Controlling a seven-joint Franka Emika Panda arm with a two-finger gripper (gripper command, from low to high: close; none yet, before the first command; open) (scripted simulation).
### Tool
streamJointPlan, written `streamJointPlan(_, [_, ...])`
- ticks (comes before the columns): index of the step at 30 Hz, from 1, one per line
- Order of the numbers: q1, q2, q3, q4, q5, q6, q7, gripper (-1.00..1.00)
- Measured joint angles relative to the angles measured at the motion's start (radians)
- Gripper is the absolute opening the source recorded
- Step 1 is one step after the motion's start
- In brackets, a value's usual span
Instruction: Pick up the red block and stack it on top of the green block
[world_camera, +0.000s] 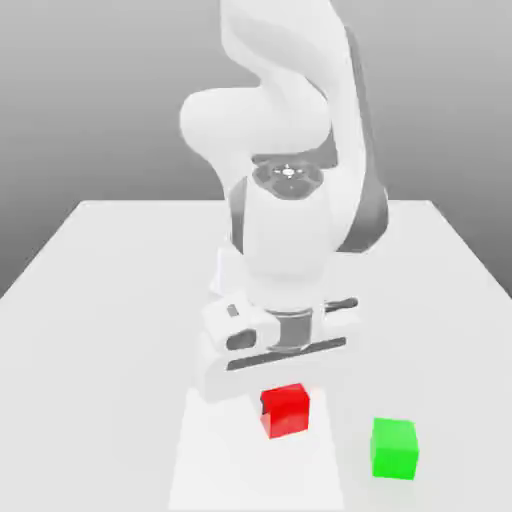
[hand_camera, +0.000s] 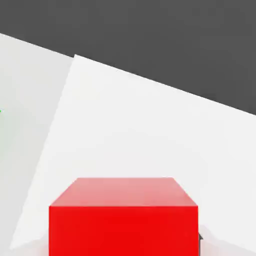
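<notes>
Red cube block (world_camera: 286, 410) is held between gripper's fingers, above white table near its front edge; finger state: closed on block. Green cube block (world_camera: 394, 447) well apart, toward exterior view's right. Red block likely rigid, light, smooth-faced; grip opposite flat sides, mid-height.

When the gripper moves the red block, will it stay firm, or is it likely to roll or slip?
The red block looks like a rigid cube with flat faces and sharp edges, so it probably will not bend or roll. Its sides look smooth and plain, so it may slip under a weak pinch. Its flat base should sit steadily on the green block.
</notes>
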Motion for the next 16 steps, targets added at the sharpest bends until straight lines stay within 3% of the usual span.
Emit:
streamJointPlan(7, [0.165,-0.013,0.070,0.095,-0.008,-0.107,0.261,-1.00])
streamJointPlan(12, [0.183,0.136,0.057,0.114,-0.034,0.022,0.313,-1.00])
streamJointPlan(13, [0.185,0.157,0.055,0.115,-0.038,0.042,0.317,1.00])
streamJointPlan(16, [0.185,0.157,0.055,0.115,-0.038,0.042,0.317,1.00])
